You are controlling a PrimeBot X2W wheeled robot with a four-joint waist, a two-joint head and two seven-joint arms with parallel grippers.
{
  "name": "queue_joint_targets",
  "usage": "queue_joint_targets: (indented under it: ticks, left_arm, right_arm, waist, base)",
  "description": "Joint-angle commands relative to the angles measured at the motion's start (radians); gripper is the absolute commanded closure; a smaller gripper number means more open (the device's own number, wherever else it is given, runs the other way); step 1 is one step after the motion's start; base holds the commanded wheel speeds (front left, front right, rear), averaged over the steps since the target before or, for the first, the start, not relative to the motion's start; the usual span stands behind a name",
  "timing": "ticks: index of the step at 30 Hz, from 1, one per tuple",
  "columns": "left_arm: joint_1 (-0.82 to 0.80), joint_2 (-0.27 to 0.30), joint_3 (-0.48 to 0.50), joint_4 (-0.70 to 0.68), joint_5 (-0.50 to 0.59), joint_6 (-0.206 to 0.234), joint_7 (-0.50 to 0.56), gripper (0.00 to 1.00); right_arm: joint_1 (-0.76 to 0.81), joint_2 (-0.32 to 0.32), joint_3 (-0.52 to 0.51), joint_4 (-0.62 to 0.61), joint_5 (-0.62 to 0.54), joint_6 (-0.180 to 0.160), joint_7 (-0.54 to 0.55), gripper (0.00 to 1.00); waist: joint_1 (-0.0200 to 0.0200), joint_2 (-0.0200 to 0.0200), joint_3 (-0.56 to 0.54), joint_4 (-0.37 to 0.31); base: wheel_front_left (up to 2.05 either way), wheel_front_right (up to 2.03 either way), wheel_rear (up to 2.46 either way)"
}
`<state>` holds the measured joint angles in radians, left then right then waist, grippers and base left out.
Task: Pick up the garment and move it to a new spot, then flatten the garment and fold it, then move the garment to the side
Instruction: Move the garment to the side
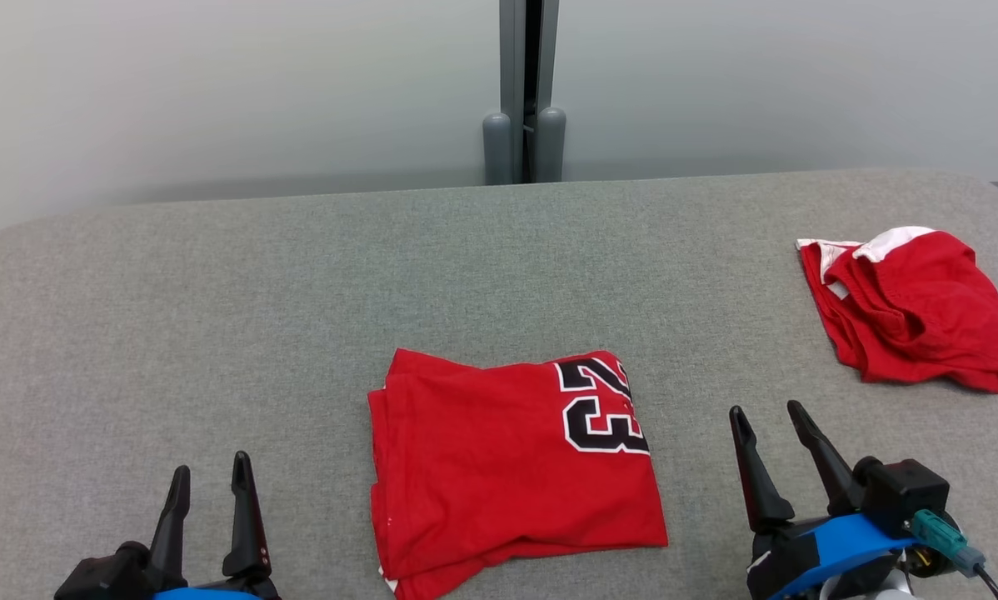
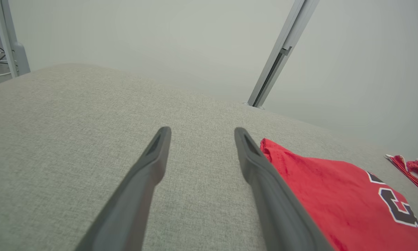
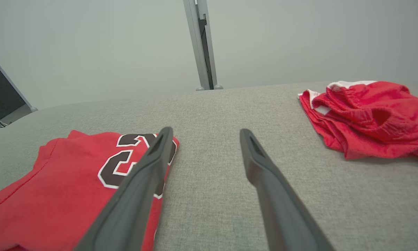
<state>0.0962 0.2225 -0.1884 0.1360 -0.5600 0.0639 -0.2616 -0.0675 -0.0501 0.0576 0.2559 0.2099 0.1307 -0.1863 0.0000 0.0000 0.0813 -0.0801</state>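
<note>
A red garment (image 1: 507, 467) with a black "23" lies folded flat in the middle of the grey table (image 1: 216, 317), near the front edge. It also shows in the left wrist view as the folded garment (image 2: 334, 195) and in the right wrist view as the folded garment (image 3: 62, 188). My left gripper (image 1: 210, 482) stands open at the lower left, apart from the cloth; its fingertips (image 2: 163, 134) hover over bare table. My right gripper (image 1: 768, 413) stands open to the right of the garment, nothing between its fingers (image 3: 249, 139).
A second red piece of clothing with white trim (image 1: 907, 308) lies crumpled at the table's right edge, also seen as the crumpled red cloth (image 3: 369, 115). A grey post (image 1: 524, 92) rises behind the table against a pale wall. Bare table lies on the left half.
</note>
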Motion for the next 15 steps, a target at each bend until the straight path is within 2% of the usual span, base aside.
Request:
queue_joint_targets:
  ticks: [1,10,15]
  left_arm:
    - [-0.013,0.001,0.005,0.002,0.01,-0.002,-0.004,0.0]
    - [-0.022,-0.005,0.002,-0.005,0.016,-0.006,-0.005,0.0]
    - [-0.029,-0.007,-0.007,-0.007,0.023,-0.011,-0.004,0.0]
  right_arm:
    - [0.003,-0.001,-0.003,0.002,-0.011,0.0,0.002,0.0]
    - [-0.051,-0.001,0.01,-0.01,-0.041,0.0,0.043,0.0]
    - [-0.119,-0.001,0.022,-0.009,-0.049,0.0,0.182,0.0]
  waist:
    - [0.0,0.0,0.0,0.001]
    - [0.0,0.0,0.004,0.005]
    - [0.0,0.0,0.019,0.02]
  base:
    - [0.0,0.0,0.0]
    - [0.0,0.0,0.0]
    - [0.0,0.0,0.0]
